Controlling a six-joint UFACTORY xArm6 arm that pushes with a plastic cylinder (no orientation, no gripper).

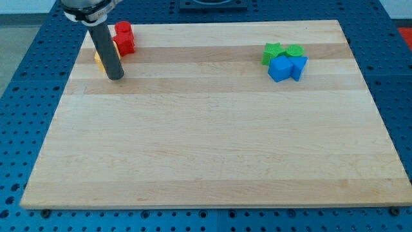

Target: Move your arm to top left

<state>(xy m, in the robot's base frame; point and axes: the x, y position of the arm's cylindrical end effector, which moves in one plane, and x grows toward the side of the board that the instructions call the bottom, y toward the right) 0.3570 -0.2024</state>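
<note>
My rod comes down from the view's top left and my tip rests on the wooden board near its top left corner. A yellow block shows just left of the rod, mostly hidden behind it. Two red blocks sit just above and right of the tip, close to the rod. Far to the right, two green blocks and two blue blocks form a tight cluster near the board's top edge.
The board lies on a blue perforated table that surrounds it on all sides. The arm's dark round mount shows at the view's top left.
</note>
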